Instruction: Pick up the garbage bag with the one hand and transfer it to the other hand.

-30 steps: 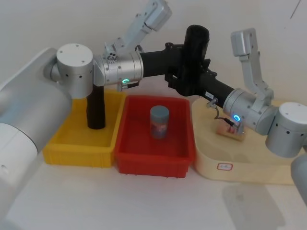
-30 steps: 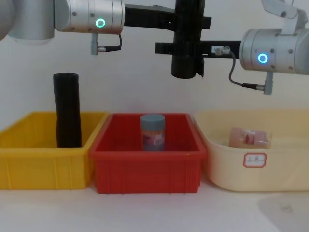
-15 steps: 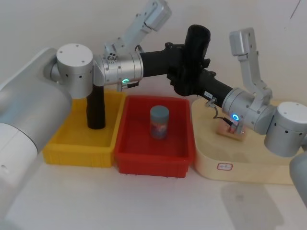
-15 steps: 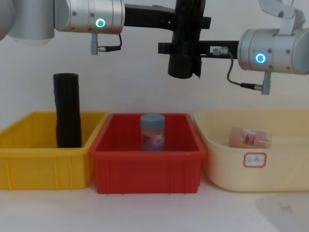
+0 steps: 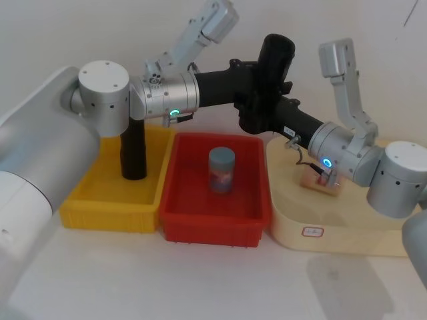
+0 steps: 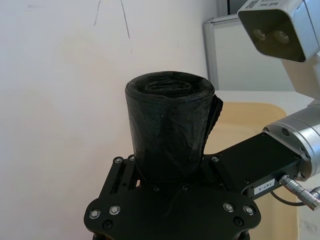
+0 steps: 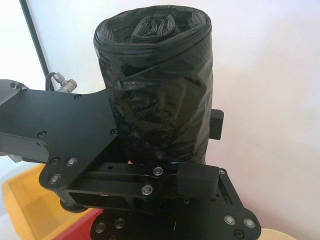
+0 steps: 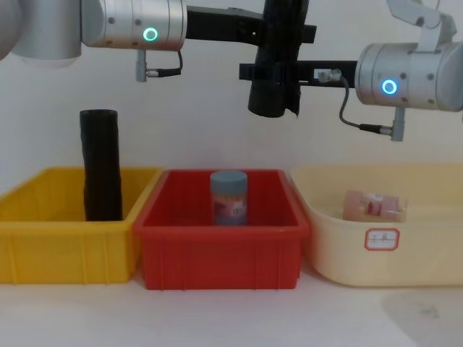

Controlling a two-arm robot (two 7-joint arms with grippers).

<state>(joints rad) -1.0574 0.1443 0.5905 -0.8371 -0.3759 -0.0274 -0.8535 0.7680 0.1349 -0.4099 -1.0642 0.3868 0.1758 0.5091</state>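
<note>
Since a second ago the garbage bag [image 8: 275,65] has tilted slightly. It hangs high above the red bin [image 8: 221,249], gripped by both the left gripper [image 8: 269,35] and right gripper [image 8: 269,72]. Mid-handover: the left should release next. The wrist views show its crinkled top; the chest view shows its lower end.

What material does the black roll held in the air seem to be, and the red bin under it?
Garbage bag: thin matte black plastic film, judging by its wrinkles and the coiled layers at its end. Red bin: probably rigid moulded plastic, smooth with a slight sheen and ribbed walls.
</note>
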